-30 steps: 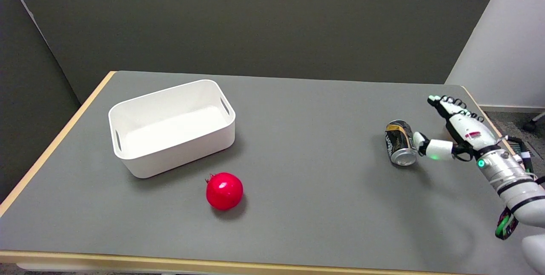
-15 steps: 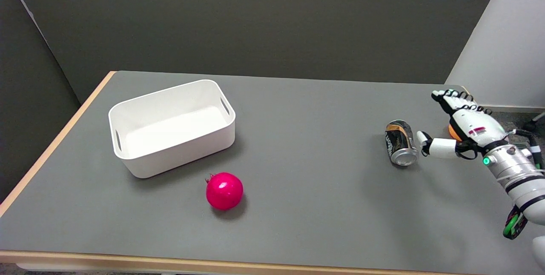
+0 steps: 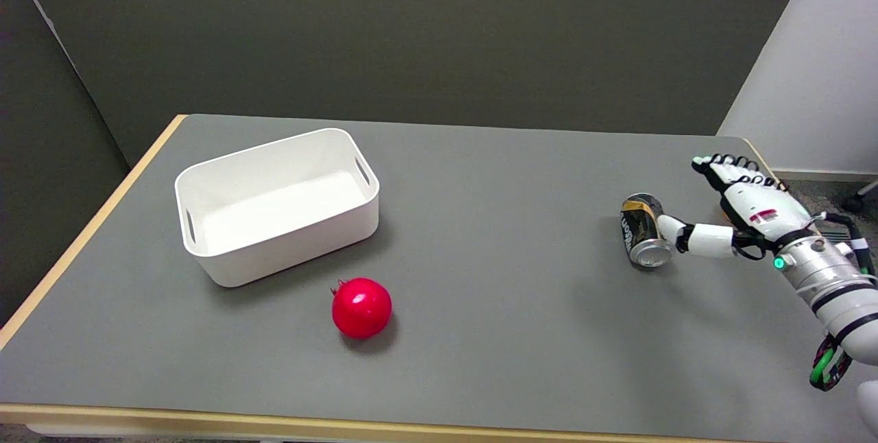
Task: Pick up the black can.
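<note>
A grey matte desk [image 3: 480, 237] with a pale wood edge stands before dark green walls. At its right side the hand [image 3: 744, 206] is spread wide, holding nothing, its thumb at the lying black can [image 3: 643, 229]; contact unclear. The can is shiny metal. A smooth white bin [image 3: 274, 204] and glossy red pomegranate [image 3: 361, 307] sit left.

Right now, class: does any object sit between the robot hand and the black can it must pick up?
Nothing visible does. The robot hand is open just right of the black can, which lies on its side; the thumb tip reaches its right side.
</note>
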Tool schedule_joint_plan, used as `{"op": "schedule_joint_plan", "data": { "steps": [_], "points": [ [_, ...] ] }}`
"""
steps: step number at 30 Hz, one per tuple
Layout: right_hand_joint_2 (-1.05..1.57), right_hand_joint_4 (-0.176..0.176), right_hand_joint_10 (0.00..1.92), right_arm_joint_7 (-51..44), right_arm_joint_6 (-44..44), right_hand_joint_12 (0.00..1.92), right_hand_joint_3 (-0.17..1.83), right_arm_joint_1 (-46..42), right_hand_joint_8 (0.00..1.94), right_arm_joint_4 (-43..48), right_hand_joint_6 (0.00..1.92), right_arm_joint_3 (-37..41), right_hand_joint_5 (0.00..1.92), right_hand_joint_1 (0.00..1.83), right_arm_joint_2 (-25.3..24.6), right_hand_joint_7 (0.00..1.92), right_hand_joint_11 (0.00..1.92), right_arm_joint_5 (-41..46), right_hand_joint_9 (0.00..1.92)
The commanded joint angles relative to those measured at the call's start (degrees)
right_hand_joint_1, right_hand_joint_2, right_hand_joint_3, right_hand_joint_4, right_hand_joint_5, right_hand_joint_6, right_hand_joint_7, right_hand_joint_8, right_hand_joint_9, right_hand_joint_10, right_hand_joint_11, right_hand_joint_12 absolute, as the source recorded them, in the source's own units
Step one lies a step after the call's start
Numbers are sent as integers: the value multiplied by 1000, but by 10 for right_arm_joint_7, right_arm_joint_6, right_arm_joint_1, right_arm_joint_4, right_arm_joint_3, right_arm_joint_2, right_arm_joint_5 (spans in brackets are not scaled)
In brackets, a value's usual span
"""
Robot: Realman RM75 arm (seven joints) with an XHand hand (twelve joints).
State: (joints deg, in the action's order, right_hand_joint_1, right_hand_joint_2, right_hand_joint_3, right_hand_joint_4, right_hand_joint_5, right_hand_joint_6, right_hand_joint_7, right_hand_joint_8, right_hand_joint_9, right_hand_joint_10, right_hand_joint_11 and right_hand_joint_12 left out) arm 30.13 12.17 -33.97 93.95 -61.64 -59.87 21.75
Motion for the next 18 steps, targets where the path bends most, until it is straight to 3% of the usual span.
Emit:
{"op": "schedule_joint_plan", "data": {
  "steps": [1,2,5,10,13,18],
  "points": [
    [637,-176,41,-4,-227,472,876,101,246,42,194,-47,35,358,-18,15,-1,-74,-1],
    [640,-176,31,-4,-245,469,972,113,178,44,103,-54,55,459,-20,28,-1,-91,-1],
    [602,-176,62,1,-295,500,951,144,165,53,107,-77,49,457,-26,20,-1,-136,-1],
    [571,-176,87,88,-357,521,937,165,166,69,106,-108,44,435,-29,14,-1,-238,-1],
    [615,-176,3,171,-385,562,798,173,240,73,225,-135,8,168,-24,-1,-1,-322,-1],
    [566,-176,7,263,-423,577,828,179,208,81,186,-182,29,181,-21,-1,-1,-454,-1]
  ]
}}
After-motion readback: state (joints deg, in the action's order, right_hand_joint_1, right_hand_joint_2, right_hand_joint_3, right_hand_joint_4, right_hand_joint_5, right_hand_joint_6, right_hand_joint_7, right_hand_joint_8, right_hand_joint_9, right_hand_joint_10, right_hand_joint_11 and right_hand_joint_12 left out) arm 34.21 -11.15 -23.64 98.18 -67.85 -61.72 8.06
